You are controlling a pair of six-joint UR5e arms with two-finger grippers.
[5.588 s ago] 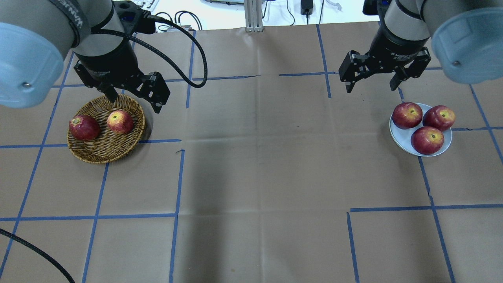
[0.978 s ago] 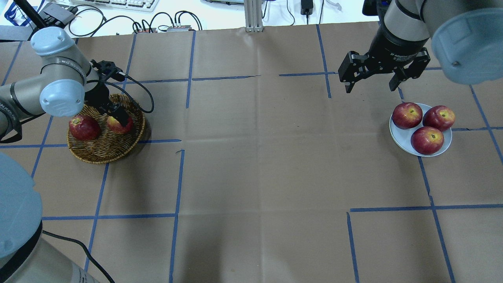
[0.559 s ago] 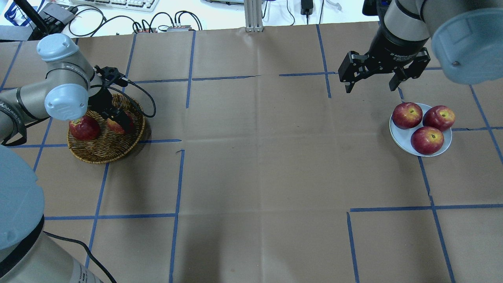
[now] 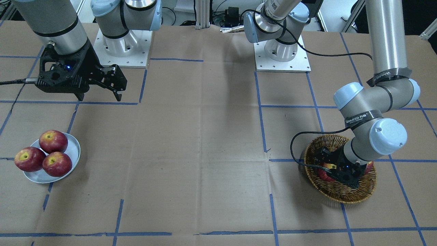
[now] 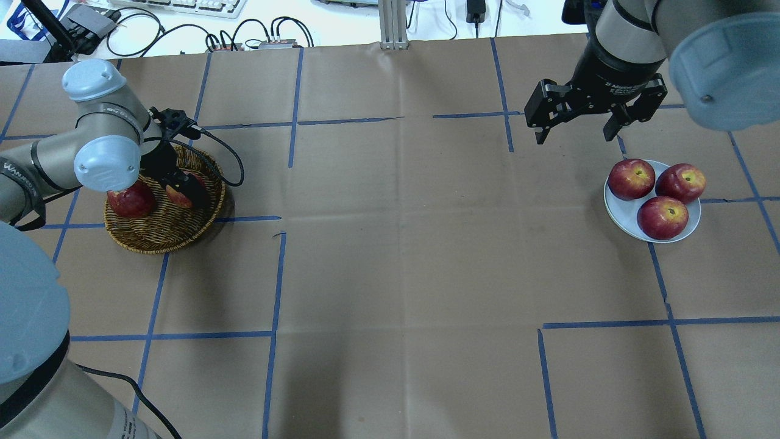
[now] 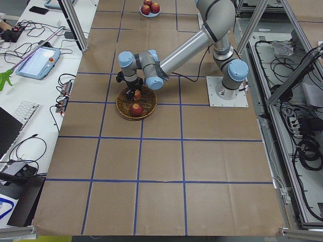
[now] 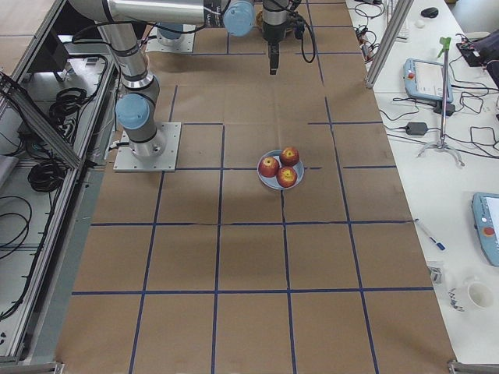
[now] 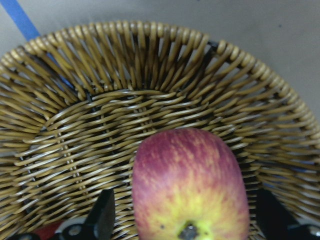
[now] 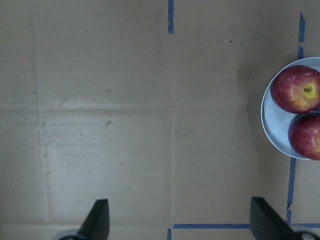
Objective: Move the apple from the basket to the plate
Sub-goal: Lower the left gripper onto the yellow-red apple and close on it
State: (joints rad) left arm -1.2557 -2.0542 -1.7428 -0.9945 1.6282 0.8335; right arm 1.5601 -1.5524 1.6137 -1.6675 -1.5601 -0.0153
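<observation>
The apple (image 8: 190, 185), red with a yellow-orange blush, lies in the wicker basket (image 5: 164, 235) at the table's left. My left gripper (image 5: 183, 190) is down in the basket and open. In the left wrist view its fingers (image 8: 105, 220) stand either side of the apple with small gaps. In the front-facing view the gripper (image 4: 338, 171) hides most of the apple (image 4: 328, 167). My right gripper (image 5: 574, 138) is open and empty, hovering behind the white plate (image 5: 621, 213).
A darker red apple (image 5: 129, 202) lies in the basket's left part, beside my left wrist. Three red apples (image 5: 632, 178) fill most of the plate. Blue tape lines cross the brown paper table. Cables and a keyboard lie beyond the far edge.
Since 5.6 s ago my left gripper has come down from above the basket onto the apple. Over the last second it has only shifted slightly. The right arm has not moved.
</observation>
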